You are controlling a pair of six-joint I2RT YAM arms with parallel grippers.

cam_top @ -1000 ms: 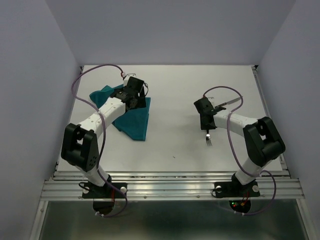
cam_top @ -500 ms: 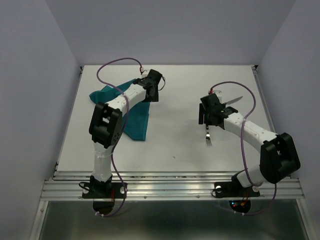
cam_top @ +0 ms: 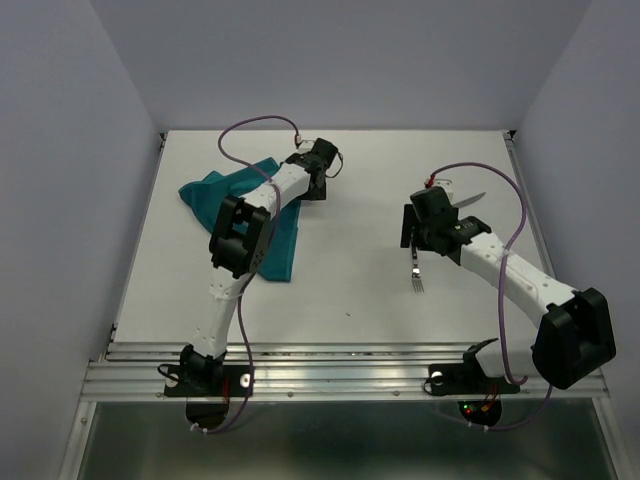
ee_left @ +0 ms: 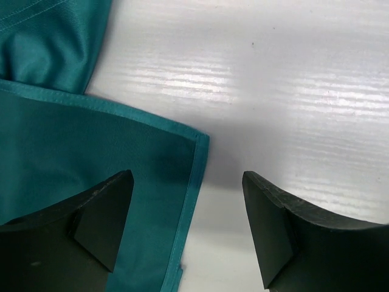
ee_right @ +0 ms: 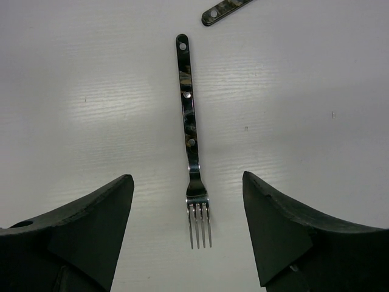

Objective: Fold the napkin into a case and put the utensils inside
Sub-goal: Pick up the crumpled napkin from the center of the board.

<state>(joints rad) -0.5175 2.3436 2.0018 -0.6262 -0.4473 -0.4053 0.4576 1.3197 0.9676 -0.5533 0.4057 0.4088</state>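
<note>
Top external view: both pincers wide, cloth and cutlery lying free

Top external view, nearest things first. On the right half of the white table point(cam_top: 350, 290) the fork point(cam_top: 416, 275) lies with its tines toward the near edge, its handle running away beneath the right gripper point(cam_top: 411, 228). That pincer hangs over the handle with its jaws wide and nothing between them. In the right wrist view the fork point(ee_right: 185, 115) lies flat on the table, centred in the gap between the two black fingers and touching neither. Just beyond, toward the far right corner, lies the knife point(cam_top: 470, 200), apart from the fork. Only the end of its dark handle point(ee_right: 225, 9) shows at the top of the wrist view.

On the left half lies the teal napkin point(cam_top: 203, 190), loosely folded in layers. It spreads from mid-table toward the far left corner, with the left arm point(cam_top: 240, 235) stretched over it. The left gripper point(cam_top: 320, 165) is farthest, at the napkin's far right edge. In the left wrist view its jaws stand wide and hold nothing. A hemmed corner of the napkin point(ee_left: 91, 146) lies flat by one finger, with bare table by the other.
</note>
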